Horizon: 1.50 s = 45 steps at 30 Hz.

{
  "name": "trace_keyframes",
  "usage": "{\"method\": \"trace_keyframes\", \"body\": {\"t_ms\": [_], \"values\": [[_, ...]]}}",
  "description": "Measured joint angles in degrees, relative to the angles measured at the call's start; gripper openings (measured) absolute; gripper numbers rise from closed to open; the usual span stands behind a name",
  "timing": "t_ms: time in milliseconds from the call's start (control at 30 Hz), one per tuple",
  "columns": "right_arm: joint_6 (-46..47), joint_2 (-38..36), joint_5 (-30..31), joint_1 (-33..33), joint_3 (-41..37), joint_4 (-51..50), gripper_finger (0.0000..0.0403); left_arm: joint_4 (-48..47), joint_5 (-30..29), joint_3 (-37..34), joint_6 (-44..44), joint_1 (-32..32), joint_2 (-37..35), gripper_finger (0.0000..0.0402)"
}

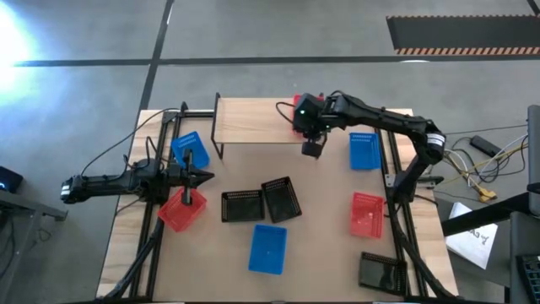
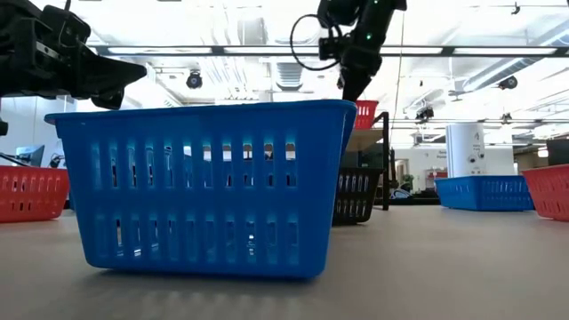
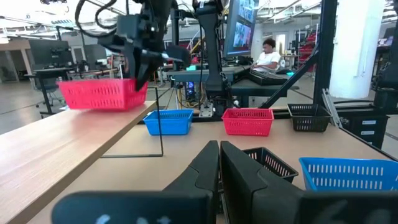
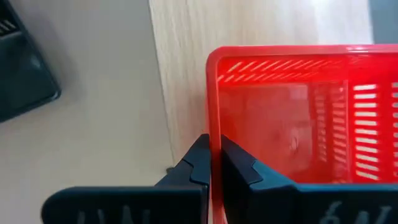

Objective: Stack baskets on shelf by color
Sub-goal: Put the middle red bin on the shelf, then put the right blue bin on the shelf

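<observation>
A red basket is at the right end of the light-wood shelf; it also shows in the left wrist view and the low view. My right gripper is shut on its wall. My left gripper is shut and empty, above the table's left side, between a blue basket and a red basket. My right gripper pinches one side wall of the red basket at its rim, one finger inside the basket and one outside. The fingers come from above, pointing down. The basket stays upright, open side up, its bottom at the shelf's top.
On the table lie two black baskets at the middle, a blue basket near the front, and a blue and a red basket at the right. A black basket sits at the front right corner.
</observation>
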Motion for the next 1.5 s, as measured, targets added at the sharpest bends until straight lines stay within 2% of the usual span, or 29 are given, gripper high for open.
{"method": "trace_keyframes", "body": {"t_ms": [167,500,667,900,1000,1200,1333,1500], "values": [[0.1,1.2,4.1,0.0,0.1,-2.0,0.0022,0.0,0.0,0.0,0.0,0.0,0.0,0.0],[-2.9,-3.5,6.4,0.1,0.0,-3.0,0.0137,0.0,0.0,0.0,0.0,0.0,0.0,0.0],[0.5,-8.3,6.0,2.1,0.0,-3.2,0.0163,0.0,0.0,0.0,0.0,0.0,0.0,0.0],[13.0,-15.9,4.4,13.8,-6.4,-3.2,0.0157,0.0,0.0,0.0,0.0,0.0,0.0,0.0],[20.1,-19.4,4.4,19.1,-12.6,-3.3,0.0156,0.0,0.0,0.0,0.0,0.0,0.0,0.0],[41.1,-26.0,4.4,28.1,-27.7,-3.4,0.0155,0.0,0.0,0.0,0.0,0.0,0.0,0.0],[54.8,-29.3,4.4,32.0,-36.3,-3.8,0.0163,0.0,0.0,0.0,0.0,0.0,0.0,0.0],[64.3,-31.8,5.2,33.0,-44.3,-3.8,0.0193,0.0,0.0,0.0,0.0,0.0,0.0,0.0]]}}
